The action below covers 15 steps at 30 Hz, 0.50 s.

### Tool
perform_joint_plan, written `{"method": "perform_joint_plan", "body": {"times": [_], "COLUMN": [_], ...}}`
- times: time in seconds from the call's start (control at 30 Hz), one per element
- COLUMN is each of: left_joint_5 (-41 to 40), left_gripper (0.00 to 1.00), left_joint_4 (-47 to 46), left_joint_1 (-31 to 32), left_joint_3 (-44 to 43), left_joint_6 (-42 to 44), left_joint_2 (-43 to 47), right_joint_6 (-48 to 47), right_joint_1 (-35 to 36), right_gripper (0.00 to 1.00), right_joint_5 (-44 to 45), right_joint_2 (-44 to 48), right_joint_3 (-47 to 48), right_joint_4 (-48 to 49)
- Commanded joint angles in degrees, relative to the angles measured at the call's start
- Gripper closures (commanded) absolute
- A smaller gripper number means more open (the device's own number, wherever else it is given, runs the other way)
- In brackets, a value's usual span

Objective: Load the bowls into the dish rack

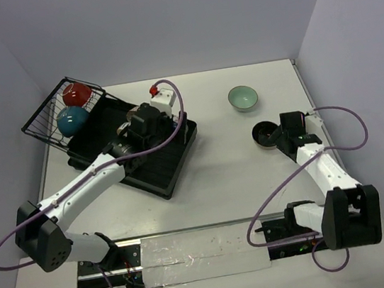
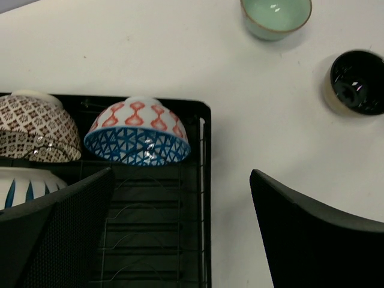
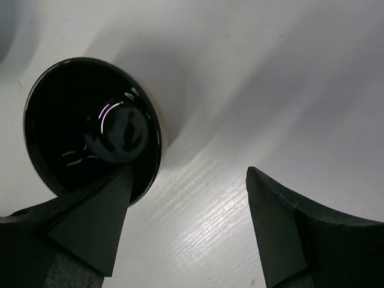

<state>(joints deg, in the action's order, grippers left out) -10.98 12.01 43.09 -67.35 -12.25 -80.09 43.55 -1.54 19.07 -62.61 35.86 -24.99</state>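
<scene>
The black dish rack (image 1: pixel 163 166) lies at the left, and its wire basket (image 1: pixel 46 121) holds a red bowl (image 1: pixel 77 93) and a teal bowl (image 1: pixel 73 120). My left gripper (image 1: pixel 151 125) hovers open over the rack's right end. In the left wrist view, the rack (image 2: pixel 156 240) holds a lattice-patterned bowl (image 2: pixel 137 133), a brown-patterned bowl (image 2: pixel 36 129) and a blue-and-white bowl (image 2: pixel 24 183) on edge. The left gripper (image 2: pixel 180 204) holds nothing. My right gripper (image 3: pixel 189 180) is open, with one finger over the rim of a black-glazed bowl (image 3: pixel 90 126) (image 1: pixel 266 135). A mint green bowl (image 1: pixel 243 97) stands on the table.
The white table (image 1: pixel 225 175) is walled at the back and on both sides. Purple cables loop from both arms. The mint bowl (image 2: pixel 276 15) and the black-glazed bowl (image 2: pixel 358 82) sit right of the rack's edge.
</scene>
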Motion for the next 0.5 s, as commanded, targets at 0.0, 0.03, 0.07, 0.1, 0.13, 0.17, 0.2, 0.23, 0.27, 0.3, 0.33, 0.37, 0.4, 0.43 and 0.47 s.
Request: {"method": "perform_joint_plan", "body": {"times": [0.0, 0.03, 0.07, 0.1, 0.13, 0.17, 0.2, 0.23, 0.27, 0.3, 0.33, 0.37, 0.4, 0.43, 0.47], "left_joint_5": [-0.62, -0.53, -0.27, 0.08, 0.43, 0.18, -0.09, -0.44, -1.4, -1.93, -2.37, -2.46, -2.55, -2.64, -2.73], "left_gripper": [0.01, 0.01, 0.01, 0.01, 0.01, 0.01, 0.01, 0.01, 0.01, 0.01, 0.01, 0.01, 0.01, 0.01, 0.01], "left_joint_4": [-0.84, -1.11, -0.94, -0.85, -0.24, 0.03, 0.2, 0.38, 0.64, 0.82, 1.08, 1.61, 1.7, 1.79, 2.05], "left_joint_1": [0.15, 0.24, 0.15, 0.15, 0.24, 0.24, 0.24, 0.41, 0.59, 0.76, 1.03, 1.12, 1.21, 1.38, 1.38], "left_joint_3": [3.53, 4.76, 5.21, 5.56, 6.09, 6.35, 6.62, 7.14, 7.32, 7.32, 7.06, 6.89, 6.71, 6.45, 6.36], "left_joint_6": [3.46, 3.46, 3.64, 3.64, 3.99, 4.08, 4.34, 5.04, 5.3, 5.48, 5.57, 5.66, 5.66, 5.31, 5.13], "left_joint_2": [4.5, 5.03, 5.73, 6.0, 6.26, 6.53, 6.62, 6.79, 6.97, 7.06, 7.06, 7.06, 7.14, 7.32, 7.58], "right_joint_6": [3.29, 3.56, 3.82, 4.26, 4.44, 4.53, 4.7, 4.7, 4.53, 4.53, 4.44, 4.44, 4.18, 4.0, 3.74], "right_joint_1": [-1.79, -2.41, -2.59, -2.76, -2.94, -3.03, -3.03, -3.03, -3.03, -3.03, -3.03, -3.03, -2.86, -2.85, -2.77], "right_gripper": [0.18, 0.21, 0.23, 0.25, 0.29, 0.31, 0.33, 0.36, 0.38, 0.4, 0.44, 0.47, 0.49, 0.55, 0.58], "right_joint_5": [-1.05, -1.31, -1.23, -1.58, -1.93, -2.11, -2.46, -2.63, -2.81, -3.33, -3.34, -3.42, -3.25, -3.25, -3.16], "right_joint_2": [-3.56, -5.49, -6.38, -7.25, -8.74, -9.28, -9.89, -10.77, -11.13, -11.39, -11.83, -12.1, -12.36, -12.8, -12.97], "right_joint_3": [3.43, 3.6, 3.87, 4.13, 4.31, 4.48, 4.49, 4.49, 4.31, 4.05, 3.52, 3.26, 3.08, 2.91, 2.99], "right_joint_4": [4.86, 5.65, 6.7, 7.15, 7.59, 8.55, 9.08, 9.35, 10.31, 10.84, 11.28, 12.07, 12.33, 12.51, 12.6]}}
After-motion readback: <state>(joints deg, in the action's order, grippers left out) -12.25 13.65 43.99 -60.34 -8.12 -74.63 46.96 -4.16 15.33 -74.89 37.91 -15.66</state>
